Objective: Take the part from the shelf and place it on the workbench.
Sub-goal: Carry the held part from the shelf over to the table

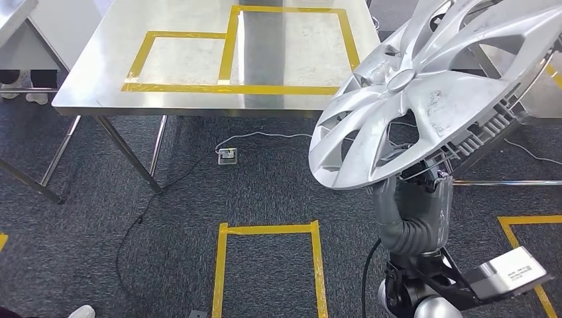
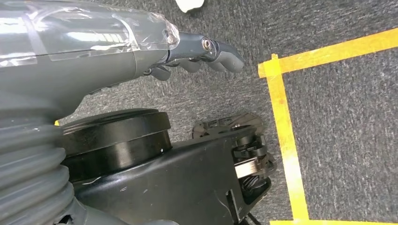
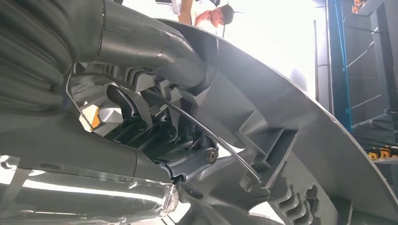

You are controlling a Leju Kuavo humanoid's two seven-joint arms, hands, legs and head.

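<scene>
In the head view, a steel workbench (image 1: pixel 199 53) fills the upper left of the frame, its top marked with yellow tape rectangles (image 1: pixel 232 66). Below it, on the dark carpet, a cable (image 1: pixel 166 192) trails to a small floor socket (image 1: pixel 227 156), and another yellow tape outline (image 1: pixel 268 265) sits at lower centre.

In the left wrist view, the left hand (image 2: pixel 202 54) hangs over the carpet near a yellow tape line (image 2: pixel 281 117); its fingers (image 2: pixel 225 58) lie loosely curled together and hold nothing.

At the right of the head view, the right hand (image 1: pixel 411 192) rises from the lower edge and grips the silver wheel cover (image 1: pixel 424 93) from beneath at its near rim. The cover tilts up above the hand, spoked face toward the camera, reaching into the upper right corner, its far edge overlapping the workbench's right corner in the picture. The right wrist view shows the fingers (image 3: pixel 141 126) hooked through the ribbed back (image 3: pixel 281 140) of the cover, clamped on its rim.
</scene>
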